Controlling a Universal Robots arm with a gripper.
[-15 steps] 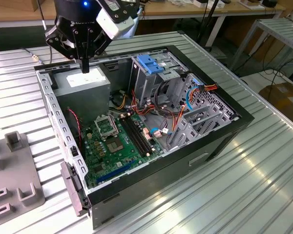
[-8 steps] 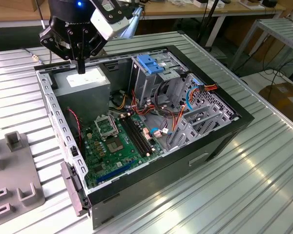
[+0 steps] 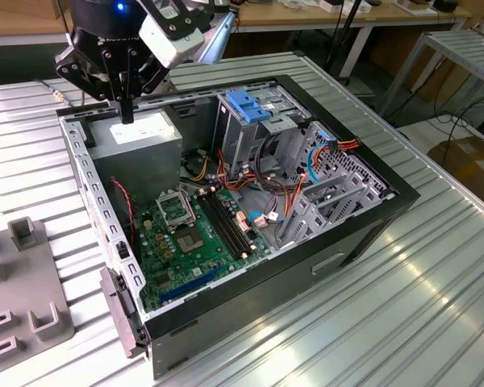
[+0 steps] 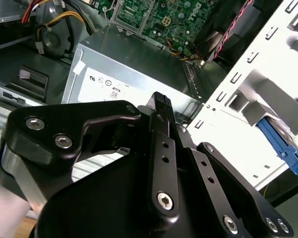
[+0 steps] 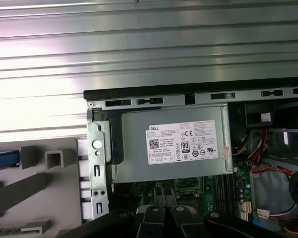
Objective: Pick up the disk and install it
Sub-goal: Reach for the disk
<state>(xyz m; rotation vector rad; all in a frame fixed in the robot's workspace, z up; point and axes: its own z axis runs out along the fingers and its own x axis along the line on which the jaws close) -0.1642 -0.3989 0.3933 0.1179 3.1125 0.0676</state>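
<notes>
Your end effector [image 3: 127, 113] hangs over the open computer case [image 3: 387, 187], just above the grey power-supply box [image 3: 137, 135] with the white label in the case's far corner on the exterior view's left. Its two black fingers [image 5: 154, 214] are drawn together with nothing between them; in the second wrist view the end effector [image 4: 161, 103] reads as one narrow black tip above that same power-supply box [image 4: 124, 74]. The disk [image 5: 2, 158] is outside the case. In the first wrist view you see only a blue-edged sliver of it, lying at the picture's edge on the grey fixture [image 5: 44, 173] that sits on the ribbed metal tabletop [image 3: 403, 306] beside the case's slotted wall. In the second wrist view, the disk [image 4: 283, 146] shows again as a strip of blue rail past that pale wall. It is well apart from the end effector, with the case wall between them. Inside the case you can see the green motherboard [image 3: 194, 234] next to the power-supply box. Further towards the exterior view's right is the metal drive cage [image 3: 258, 133] with its blue latch [image 3: 250, 105] on top. The end effector [image 5: 165, 206] is not touching any of these.
</notes>
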